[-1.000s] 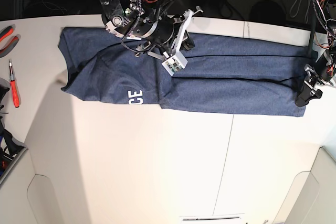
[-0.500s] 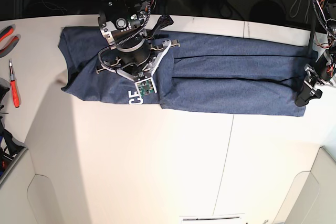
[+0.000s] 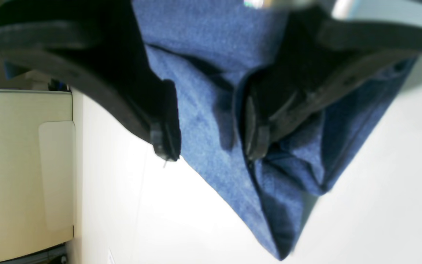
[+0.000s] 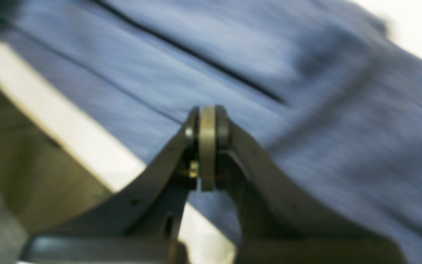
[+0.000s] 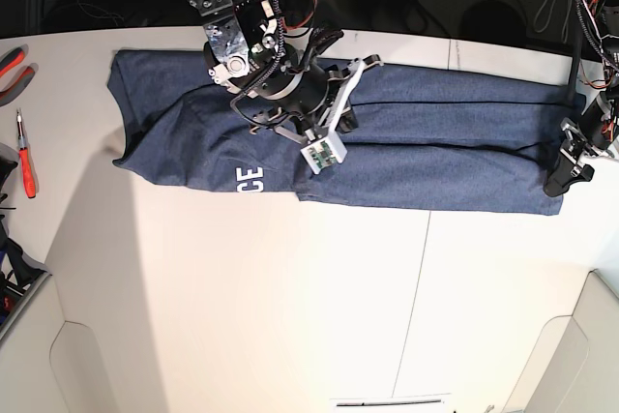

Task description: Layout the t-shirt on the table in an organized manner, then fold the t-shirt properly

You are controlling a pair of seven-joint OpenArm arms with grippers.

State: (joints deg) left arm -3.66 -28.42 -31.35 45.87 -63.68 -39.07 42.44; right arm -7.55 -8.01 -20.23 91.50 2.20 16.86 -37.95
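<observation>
Fabric fills most of what I see: the t-shirt (image 5: 387, 147) lies stretched along the far edge of the table (image 5: 319, 307), folded lengthwise into a long navy band with its sleeve end toward the far left corner of the base view and its hem end reaching the right edge. White letters "CE" (image 5: 250, 180) show at the band's near edge, left of the middle.

My left gripper (image 5: 571, 163) sits at the hem end by the table's right edge. In its wrist view its jaws stand partly apart, one dark finger (image 3: 165, 141) over bare table just off the cloth's edge, the other (image 3: 256, 135) on the cloth where it bunches into folds. I see cloth between them, but no pinch on it.

My right gripper (image 4: 207, 146) hangs over the middle left part of the band, near the far edge. In its wrist view the jaws are pressed together with nothing between them, and the blurred cloth below shows two long crease lines.

Red-handled tools (image 5: 21, 147) lie on the table by its left edge, well apart from the shirt. A thin dark seam (image 5: 418, 297) runs across the table from the band's near edge toward me.
</observation>
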